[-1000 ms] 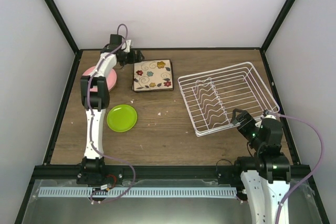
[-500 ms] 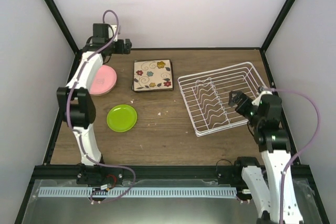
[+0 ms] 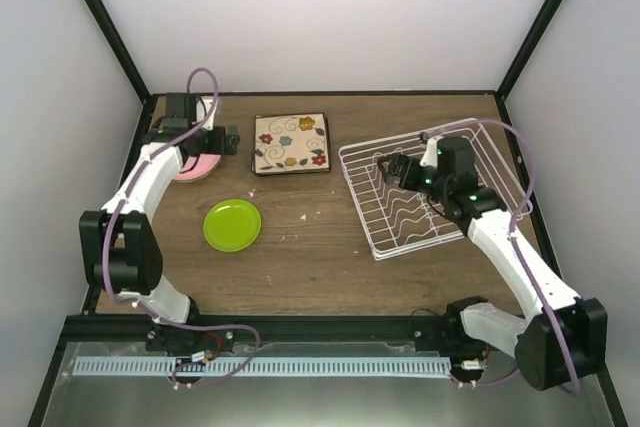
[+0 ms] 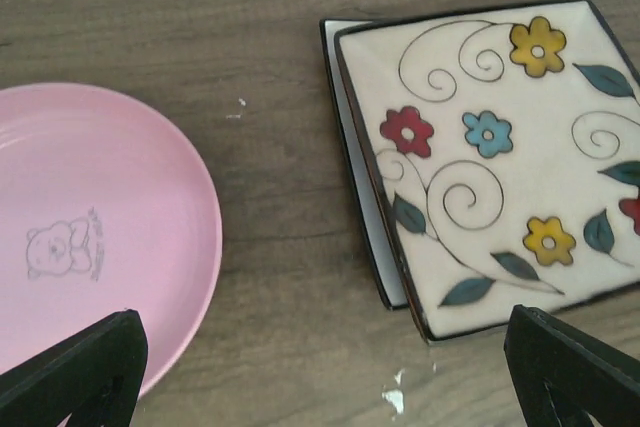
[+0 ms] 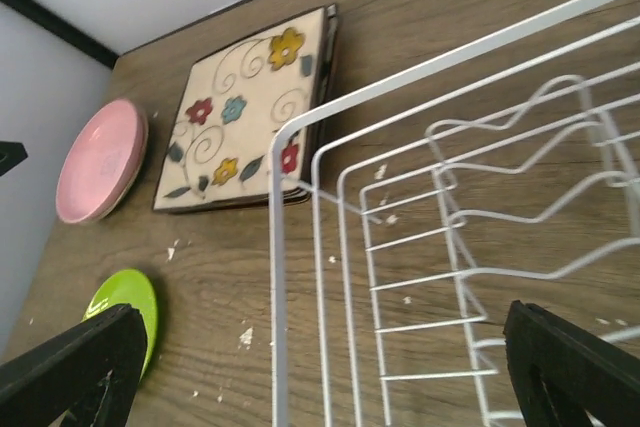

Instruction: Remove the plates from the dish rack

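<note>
Only the left wrist camera catches the bear (image 4: 62,250) outlined on the round pink plate (image 4: 130,167); left gripper (image 4: 320,367) and right gripper (image 3: 388,169), the latter over the white wire rack (image 3: 482,137), gape wide, empty.

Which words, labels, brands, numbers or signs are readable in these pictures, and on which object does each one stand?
No text can be read in any view.
Pink plate: a faint bear outline with tiny marks beside it, perhaps letters, too small to read.
Flowered square plate: only flowers, leaves and swirls, no words.
Lime-green plate and dish rack: no marking visible.
</note>
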Robot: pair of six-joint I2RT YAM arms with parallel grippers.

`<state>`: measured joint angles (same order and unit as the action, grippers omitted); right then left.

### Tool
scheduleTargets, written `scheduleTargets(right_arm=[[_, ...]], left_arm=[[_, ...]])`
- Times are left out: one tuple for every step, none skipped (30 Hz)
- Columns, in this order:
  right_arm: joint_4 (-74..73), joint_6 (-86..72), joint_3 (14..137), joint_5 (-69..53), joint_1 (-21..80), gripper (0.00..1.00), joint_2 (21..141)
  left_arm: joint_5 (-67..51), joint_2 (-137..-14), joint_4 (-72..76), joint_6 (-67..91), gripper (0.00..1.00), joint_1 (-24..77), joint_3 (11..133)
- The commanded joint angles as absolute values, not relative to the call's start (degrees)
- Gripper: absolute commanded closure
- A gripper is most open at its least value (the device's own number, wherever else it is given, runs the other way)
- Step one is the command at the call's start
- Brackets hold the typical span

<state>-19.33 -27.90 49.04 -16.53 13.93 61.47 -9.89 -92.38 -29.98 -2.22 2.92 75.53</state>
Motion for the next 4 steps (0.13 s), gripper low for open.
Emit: scheduleTargets(right_arm=[[-12.88,-28.39,49.39,-16.29,17.92,0.0,62.78],[-12.27,-28.8,48.9,-16.26,18.2,0.0,62.91],[-11.66,-29.22,48.39,-16.3,18.41,0.0,62.73],[-11.26,-29.57,47.66,-16.31,18.46,0.0,62.44]], left_arm=[[-9.57,-86.33,-30.82,-1.82,0.0,2.55,73.07],[-9.52,-85.5,-31.09,-1.7,0.0,2.55,72.54],[-9.45,-84.79,-31.31,-1.56,0.0,2.55,72.13],[-9.39,-84.06,-31.36,-1.36,0.0,2.55,71.61]])
